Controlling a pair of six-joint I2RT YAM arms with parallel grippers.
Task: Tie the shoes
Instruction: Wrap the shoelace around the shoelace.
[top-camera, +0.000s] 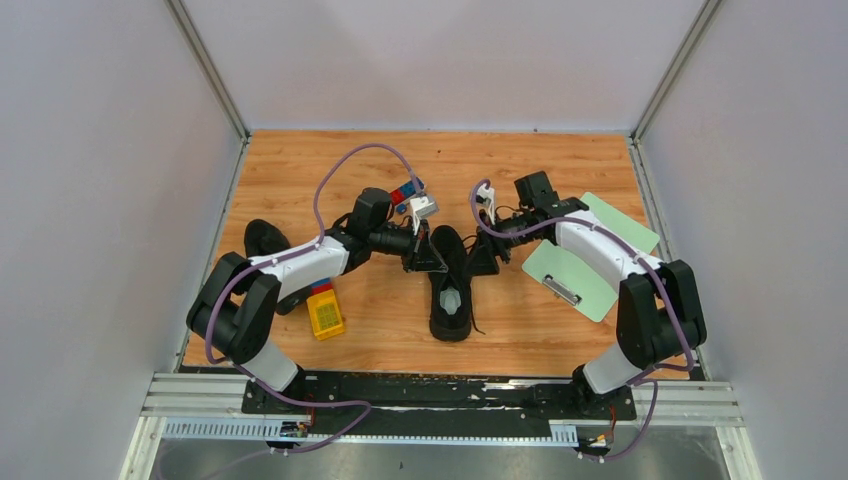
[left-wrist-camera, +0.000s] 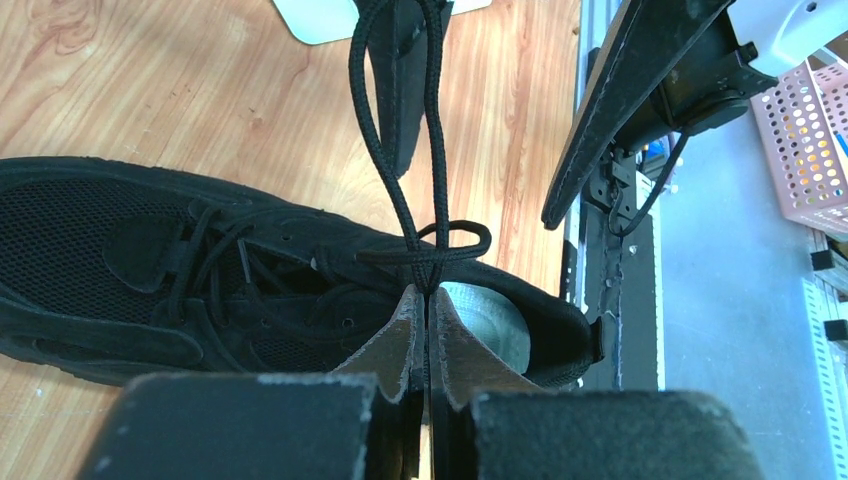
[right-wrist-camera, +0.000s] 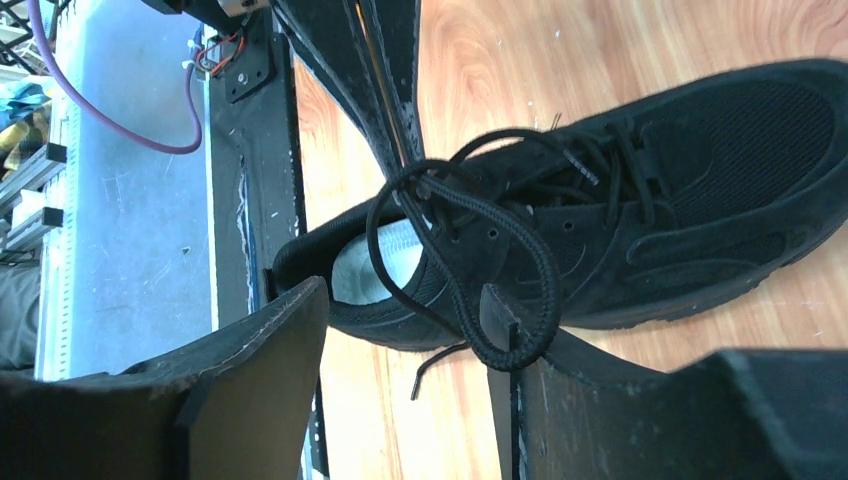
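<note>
1. Left claw (left-wrist-camera: 427, 300), black with two flat fingers, is squeezed shut on the thin black lace (left-wrist-camera: 427, 265), just above the opening of the shoe.
2. Right claw (right-wrist-camera: 400, 292) has its two black fingers spread wide and grips nothing.
3. One loop of the lace hangs around one of the right claw's fingers (right-wrist-camera: 520, 390).
4. Two strands of lace run from the left claw's pinch across to that finger.
5. A black cloth sneaker (top-camera: 450, 290) with a pale grey insole lies flat on the wooden table (top-camera: 300, 160) between the two claws, with its heel toward the arm bases.
6. A second black sneaker (top-camera: 262, 240) lies far to the left, partly hidden behind the left arm.
7. A flat pale green clipboard (top-camera: 598, 285) lies under the right arm.
8. A small yellow box (top-camera: 325, 313) sits beside the left arm.
</note>
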